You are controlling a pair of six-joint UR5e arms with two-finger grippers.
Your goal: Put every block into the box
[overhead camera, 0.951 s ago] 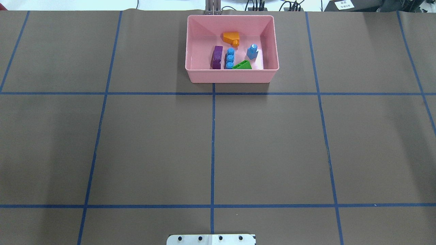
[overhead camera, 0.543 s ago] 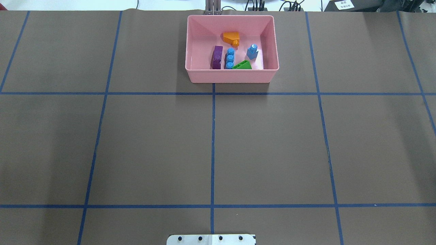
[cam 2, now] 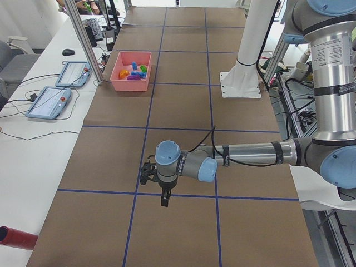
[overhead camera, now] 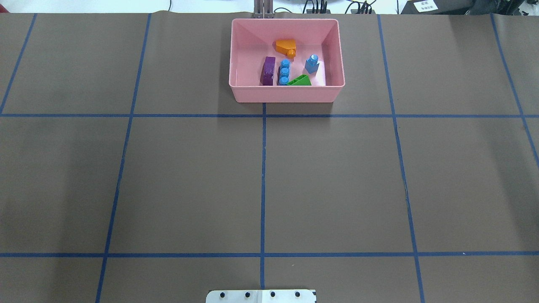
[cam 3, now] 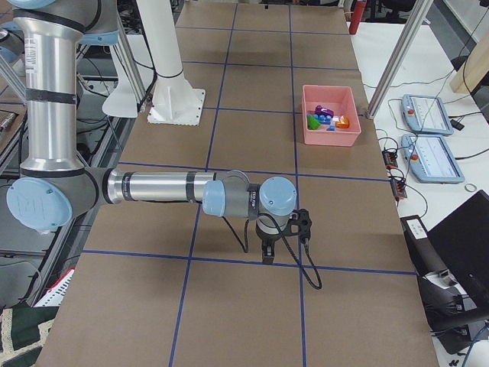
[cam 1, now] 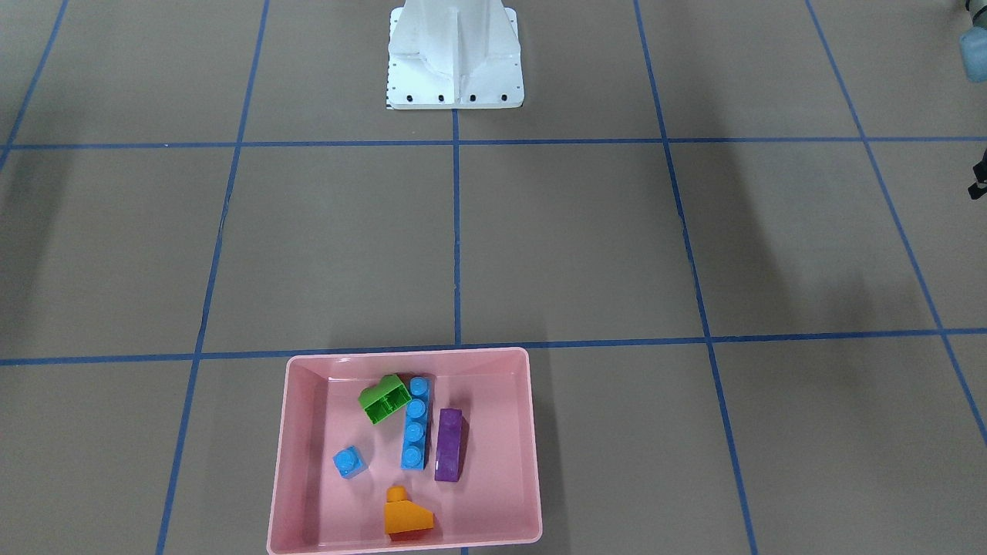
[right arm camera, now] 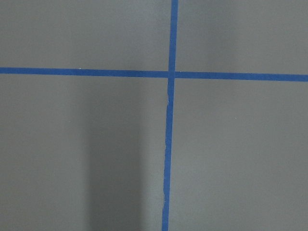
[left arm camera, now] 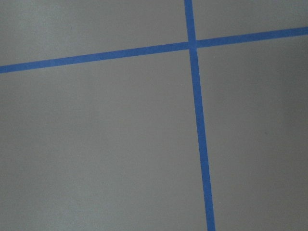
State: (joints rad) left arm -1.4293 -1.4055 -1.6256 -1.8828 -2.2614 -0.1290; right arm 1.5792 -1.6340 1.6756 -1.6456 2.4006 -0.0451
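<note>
The pink box (overhead camera: 286, 95) stands at the far middle of the table and holds all five blocks: orange (overhead camera: 286, 44), purple (overhead camera: 268, 70), long blue (overhead camera: 284, 72), small blue (overhead camera: 312, 63) and green (overhead camera: 300, 81). The front-facing view shows the box (cam 1: 287, 462) too. My left gripper (cam 2: 165, 197) hangs well above the mat far from the box, seen in the left side view and partly at the edge of the front-facing view. My right gripper (cam 3: 267, 252) does the same, seen only in the right side view. I cannot tell whether either is open or shut. Both wrist views show only mat and tape.
The brown mat carries a grid of blue tape lines (overhead camera: 263, 185). The white robot base (cam 1: 455, 54) stands at the near middle edge. Tablets (cam 2: 50, 102) and cables lie on the white side table beyond the box.
</note>
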